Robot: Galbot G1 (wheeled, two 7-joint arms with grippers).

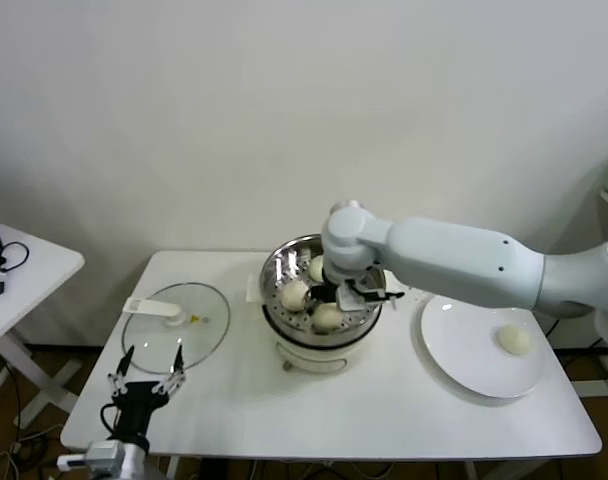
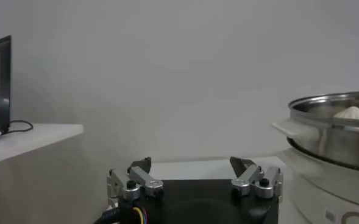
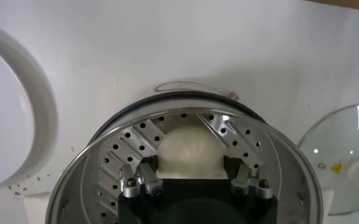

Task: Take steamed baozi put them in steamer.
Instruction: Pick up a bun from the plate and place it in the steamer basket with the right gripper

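Note:
The steamer [image 1: 277, 268] is a shiny steel pot on a white base at the table's middle. Three baozi show inside it: one at the back [image 1: 316, 268], one on the left [image 1: 295, 294], one at the front [image 1: 327, 317]. My right gripper [image 1: 341, 298] reaches down into the pot. In the right wrist view, my right gripper [image 3: 191, 165] is shut on a pale pleated baozi [image 3: 190, 149] that rests on the steamer's perforated tray [image 3: 130, 146]. Another baozi [image 1: 514, 340] lies on the white plate [image 1: 464, 350]. My left gripper [image 1: 149, 375] waits open near the table's front left corner.
A flat glass lid [image 1: 174, 325] with a white handle lies left of the steamer, just beyond my left gripper [image 2: 193, 167]. The steamer's rim [image 2: 331, 112] shows in the left wrist view. A second white table [image 1: 24, 270] stands at the far left.

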